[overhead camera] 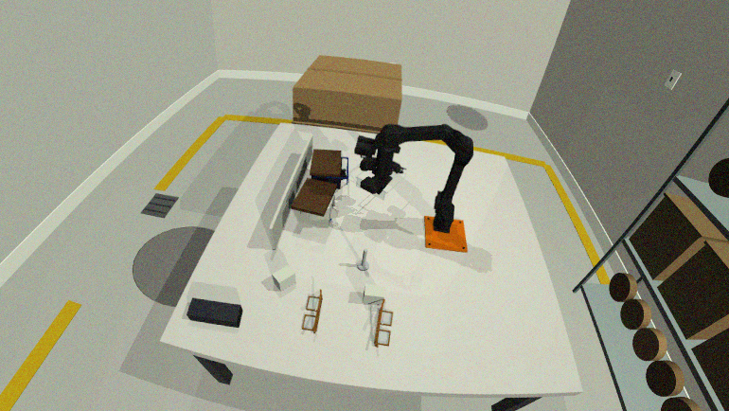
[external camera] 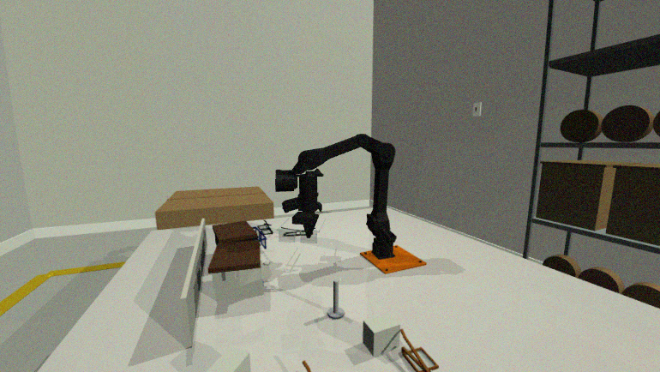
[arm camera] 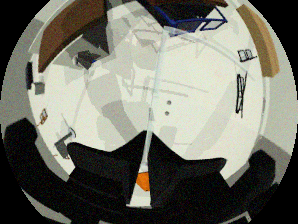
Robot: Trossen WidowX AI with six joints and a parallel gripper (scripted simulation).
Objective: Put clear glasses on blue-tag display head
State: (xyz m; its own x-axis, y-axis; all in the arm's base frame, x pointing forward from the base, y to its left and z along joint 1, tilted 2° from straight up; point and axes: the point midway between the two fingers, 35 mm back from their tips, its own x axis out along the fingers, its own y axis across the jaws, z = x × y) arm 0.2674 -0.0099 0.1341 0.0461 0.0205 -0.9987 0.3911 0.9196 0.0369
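My gripper (overhead camera: 372,190) (external camera: 309,235) (arm camera: 147,133) is shut on the clear glasses (arm camera: 159,70). In the wrist view a pale, see-through bar runs up from the fingertips and another part curves right. The lens outlines are too faint to tell. The glasses hang in the air, right of the two brown-topped heads. The far head (overhead camera: 327,162) (external camera: 234,231) has blue-framed glasses (overhead camera: 347,169) (external camera: 262,237) (arm camera: 214,24) at its front. The near head (overhead camera: 314,197) (external camera: 234,256) has a tiny blue spot low at its front; whether it is the tag I cannot tell. Nose and ears are not discernible.
An upright panel (overhead camera: 279,220) (external camera: 190,296) stands behind the heads. Dark-framed glasses (external camera: 297,232) (arm camera: 240,95) lie beyond the gripper. A small post (overhead camera: 364,258) (external camera: 336,296), white blocks, a black box (overhead camera: 214,312) and two brown-framed glasses (overhead camera: 318,311) (overhead camera: 379,324) are nearer the front.
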